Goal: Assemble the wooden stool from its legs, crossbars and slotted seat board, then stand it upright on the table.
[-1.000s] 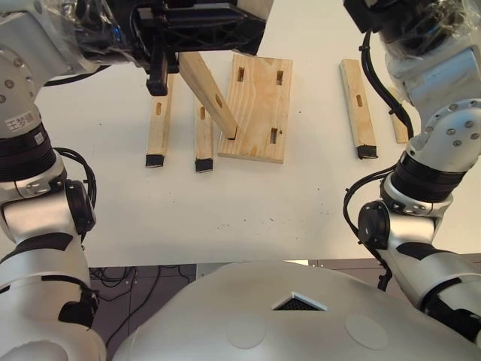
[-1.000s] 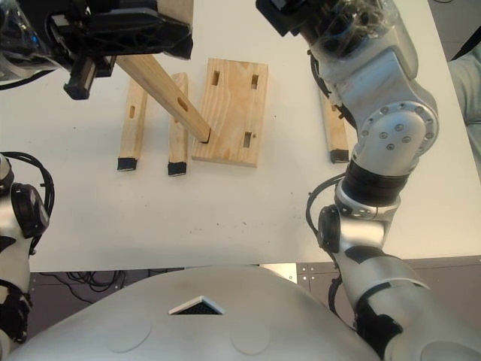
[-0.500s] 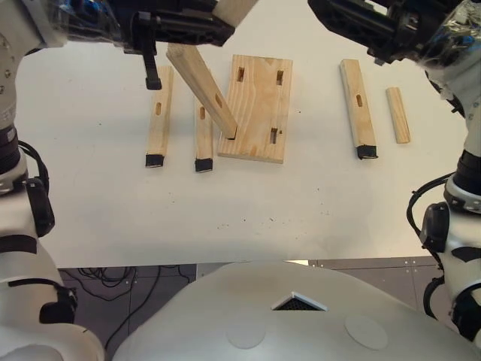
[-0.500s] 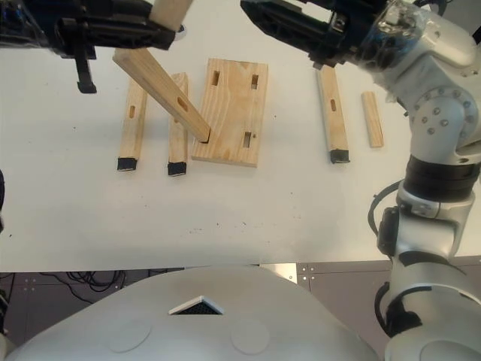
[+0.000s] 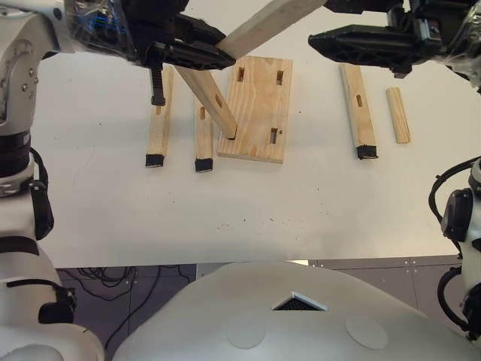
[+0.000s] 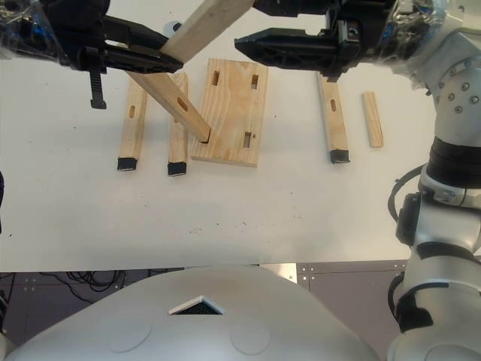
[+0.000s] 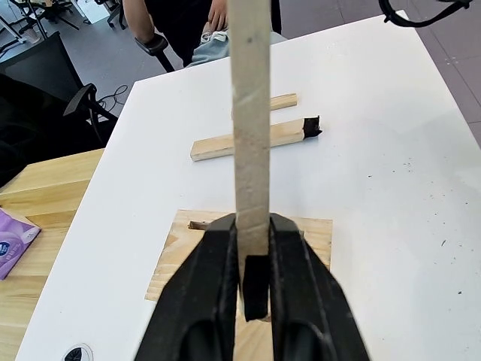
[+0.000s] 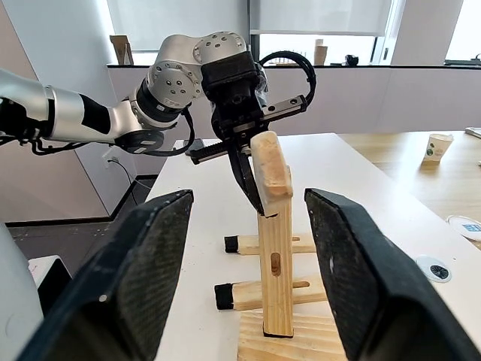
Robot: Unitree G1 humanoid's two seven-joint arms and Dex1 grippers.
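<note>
Wooden bar (image 7: 249, 113) pinched in raised left gripper (image 7: 254, 229), pointing toward splayed right gripper (image 8: 248, 197).

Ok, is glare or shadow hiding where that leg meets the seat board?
Left eye view: even light, faint shadows, leg meets seat board plainly. Right wrist view: bright windows behind, joint well lit. Left wrist view: left gripper and its wooden piece block it.

A purple pack (image 7: 9, 244) lies on a wooden desk (image 7: 52, 180) beside the surface (image 7: 391, 150), near a black chair (image 7: 52, 71). A paper cup (image 8: 434, 147) stands on a wooden desk. On the floor (image 5: 154, 289) lie cables (image 5: 105, 274).
</note>
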